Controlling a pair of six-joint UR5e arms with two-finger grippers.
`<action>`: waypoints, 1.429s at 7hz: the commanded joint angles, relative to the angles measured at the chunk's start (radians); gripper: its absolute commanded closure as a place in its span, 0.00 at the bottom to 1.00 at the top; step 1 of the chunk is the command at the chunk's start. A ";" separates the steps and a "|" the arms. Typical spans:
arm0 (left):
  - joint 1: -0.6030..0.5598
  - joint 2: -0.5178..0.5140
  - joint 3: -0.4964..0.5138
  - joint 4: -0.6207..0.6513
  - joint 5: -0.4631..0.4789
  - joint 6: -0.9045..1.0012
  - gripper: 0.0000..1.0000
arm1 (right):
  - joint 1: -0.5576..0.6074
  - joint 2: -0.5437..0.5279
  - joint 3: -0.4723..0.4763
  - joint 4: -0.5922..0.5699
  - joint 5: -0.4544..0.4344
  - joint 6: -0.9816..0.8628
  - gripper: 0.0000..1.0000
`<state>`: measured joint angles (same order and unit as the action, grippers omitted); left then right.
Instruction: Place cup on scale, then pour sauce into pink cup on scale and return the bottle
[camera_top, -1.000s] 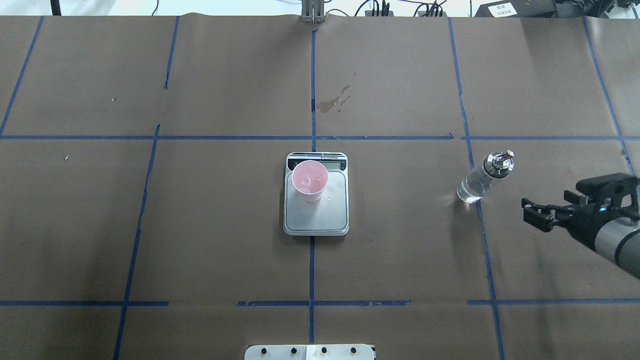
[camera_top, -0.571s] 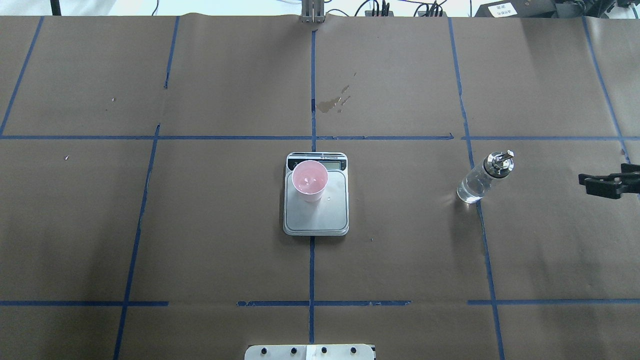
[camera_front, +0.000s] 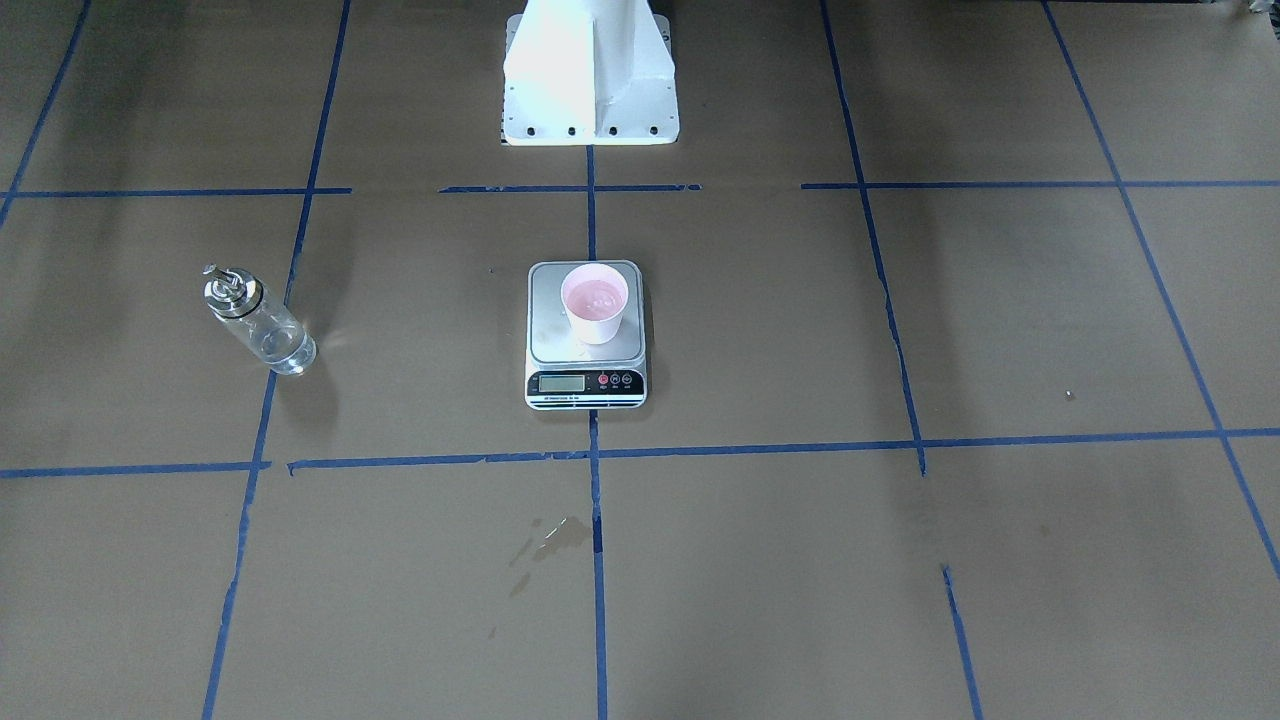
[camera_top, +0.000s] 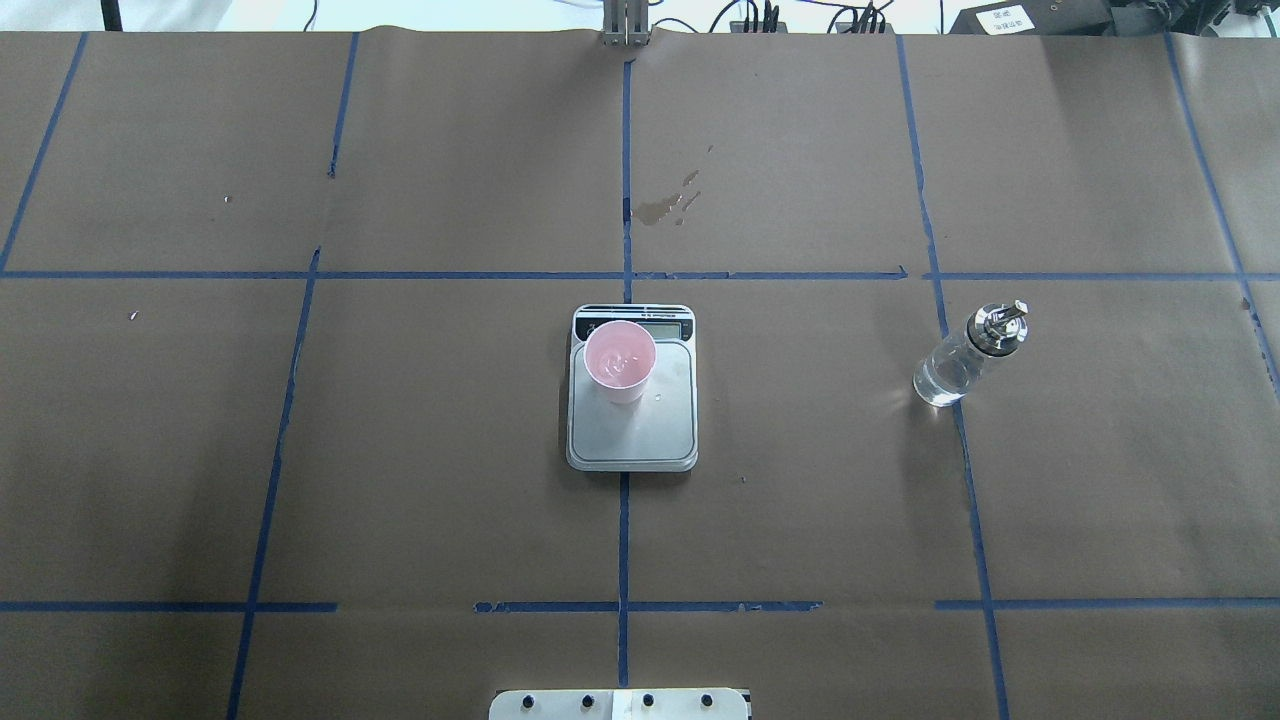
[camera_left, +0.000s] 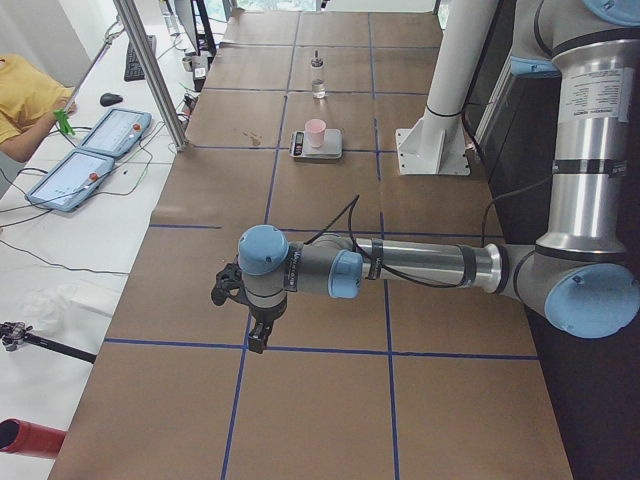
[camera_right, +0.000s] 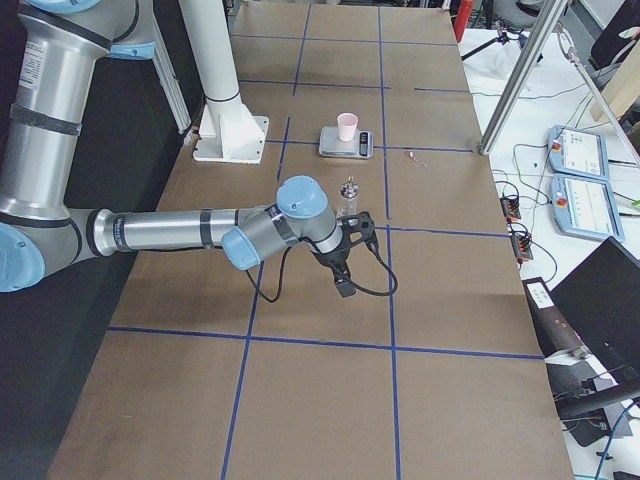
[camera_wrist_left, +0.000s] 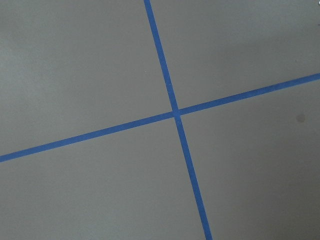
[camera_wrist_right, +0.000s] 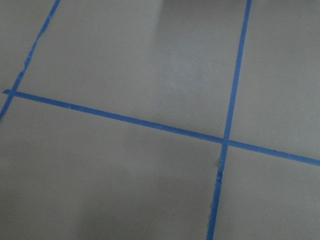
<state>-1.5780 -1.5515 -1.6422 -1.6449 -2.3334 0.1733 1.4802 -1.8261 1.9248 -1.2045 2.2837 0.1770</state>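
Brown-papered table (camera_top: 400, 450), cup (camera_top: 620, 362) on scale (camera_top: 640, 430), bottle (camera_top: 955, 365) apart, both arms' jaws open

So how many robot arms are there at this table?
2. The left arm reaches high over the table's left end; the right arm does the same over the right end. Both are well away from the scale in the middle.
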 joint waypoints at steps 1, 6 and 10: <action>0.000 0.001 0.007 0.000 0.000 0.003 0.00 | 0.035 0.054 -0.010 -0.391 0.003 -0.111 0.00; 0.000 -0.002 0.015 0.000 0.000 0.005 0.00 | 0.034 -0.016 -0.087 -0.397 0.007 -0.108 0.00; 0.000 -0.002 0.028 -0.001 0.000 0.005 0.00 | 0.034 -0.006 -0.084 -0.395 0.006 -0.111 0.00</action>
<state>-1.5784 -1.5553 -1.6211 -1.6455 -2.3332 0.1779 1.5140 -1.8342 1.8396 -1.6000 2.2898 0.0659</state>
